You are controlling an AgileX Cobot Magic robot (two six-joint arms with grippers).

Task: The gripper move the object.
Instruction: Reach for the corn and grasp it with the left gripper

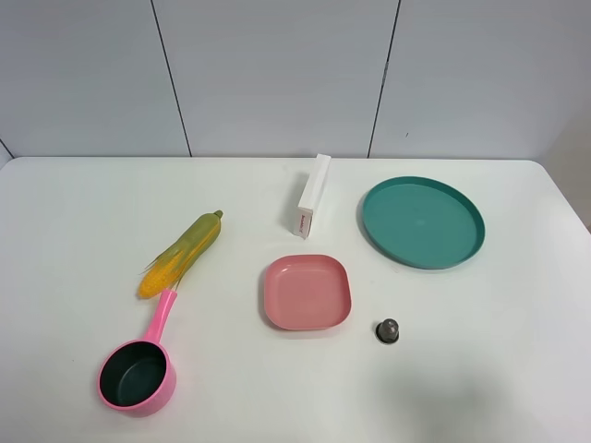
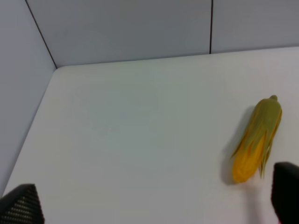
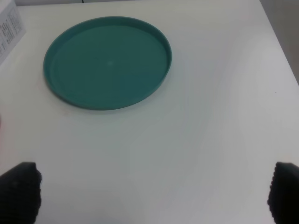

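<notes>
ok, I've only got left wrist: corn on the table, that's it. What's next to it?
Observer: A pink saucepan; its handle tip ends right by the yellow end of the corn cob. Touching or not, can't tell.
Operator: Anything else close?
Observer: A square pink plate, apart from the corn, nearer the middle of the table.
Operator: Right arm?
Observer: The right gripper is open and empty, over bare table short of a round teal plate.
</notes>
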